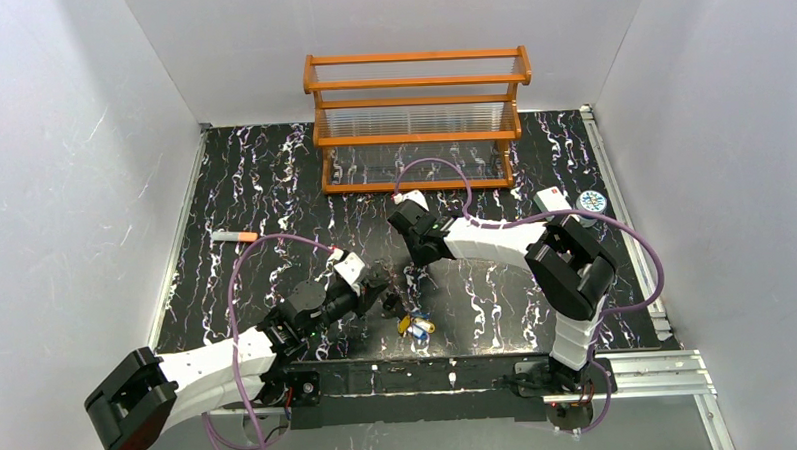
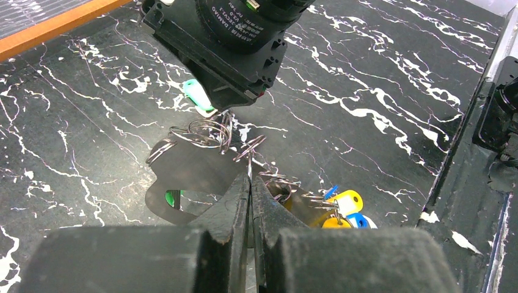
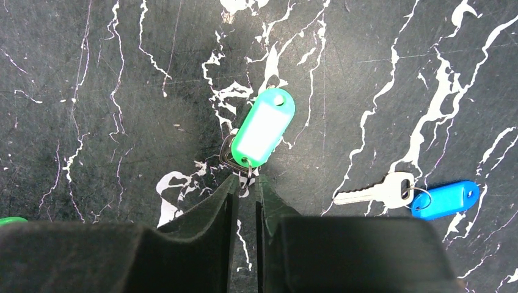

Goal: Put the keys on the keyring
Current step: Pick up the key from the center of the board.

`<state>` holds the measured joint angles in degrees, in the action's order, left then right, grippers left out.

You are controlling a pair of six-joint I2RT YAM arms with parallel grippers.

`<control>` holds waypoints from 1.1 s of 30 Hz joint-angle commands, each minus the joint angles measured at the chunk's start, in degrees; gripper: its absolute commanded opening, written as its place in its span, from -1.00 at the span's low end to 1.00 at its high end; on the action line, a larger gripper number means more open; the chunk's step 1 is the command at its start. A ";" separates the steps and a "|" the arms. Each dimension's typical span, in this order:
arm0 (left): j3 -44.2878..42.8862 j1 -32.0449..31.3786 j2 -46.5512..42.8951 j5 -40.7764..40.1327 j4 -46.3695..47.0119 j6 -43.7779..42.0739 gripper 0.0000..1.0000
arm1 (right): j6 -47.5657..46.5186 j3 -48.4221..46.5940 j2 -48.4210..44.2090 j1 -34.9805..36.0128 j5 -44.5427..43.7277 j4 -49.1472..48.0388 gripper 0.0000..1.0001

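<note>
Left hand (image 2: pixel 250 179) closed, pinching keyring (image 2: pixel 249 160), which runs up-frame. Right hand (image 3: pixel 245 178) nearly shut on green tag (image 3: pixel 264 126) ring, just above keyring's far end.

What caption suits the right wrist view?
Right gripper pinches the green tag by its ring; a blue-tagged key lies on the table.

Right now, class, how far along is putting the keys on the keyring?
Done: no key is visibly threaded. In hand: the left fingers pinch a wire loop, seemingly the keyring; the right fingers seem to grip the green tag by its ring. Left: the blue-tagged key and yellow tags lie loose on the table.
</note>
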<state>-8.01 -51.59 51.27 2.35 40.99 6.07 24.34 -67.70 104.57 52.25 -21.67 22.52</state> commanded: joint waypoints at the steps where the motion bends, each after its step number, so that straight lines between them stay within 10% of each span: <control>1: -0.78 -0.24 0.13 0.78 -5.02 -0.87 -1.00 | 0.92 0.70 -2.82 0.15 0.37 -1.24 -0.56; 15: -0.87 -0.20 -0.38 0.91 -5.70 -0.88 -1.00 | 1.24 0.99 -2.49 0.09 -0.06 -1.95 -0.97; 33: -2.55 -0.21 -4.02 -1.55 -10.12 -4.17 -1.00 | -15.07 6.48 -21.65 -0.04 6.55 -8.24 -0.97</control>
<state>-9.10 -51.59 48.80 1.93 36.12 3.64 18.20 -63.72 86.76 52.25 -17.80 18.41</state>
